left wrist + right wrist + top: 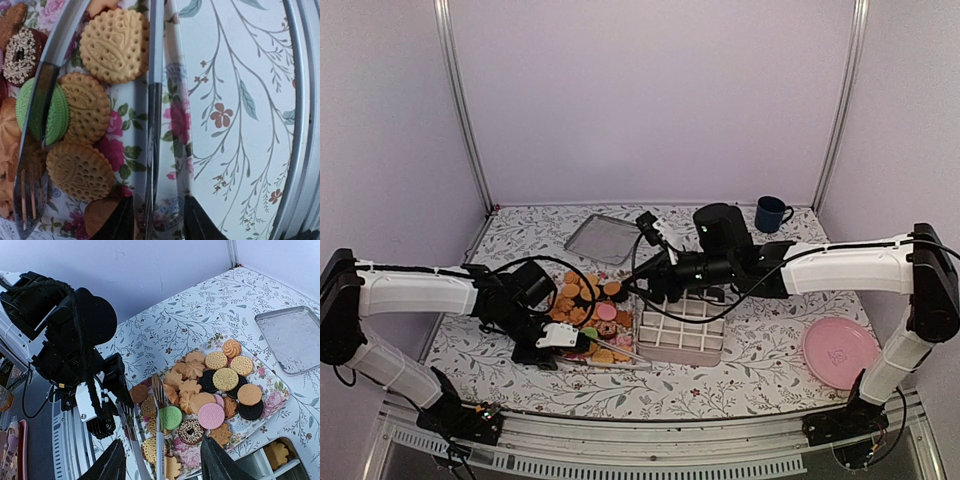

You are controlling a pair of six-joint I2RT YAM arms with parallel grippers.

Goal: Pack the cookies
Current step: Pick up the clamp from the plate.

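Note:
The cookies lie heaped on a floral tray; most are golden, some dark. In the right wrist view a green one, a pink one and a sprinkled chocolate one show. Metal tongs lie across the tray's near end. My left gripper is low at that end, open, its fingers either side of one tongs arm beside golden cookies. My right gripper hangs open and empty above the tray, also seen from above.
A white compartment box stands right of the tray, with one golden cookie in a cell. A pink plate lies at the right, a blue mug and a flat metal tray at the back.

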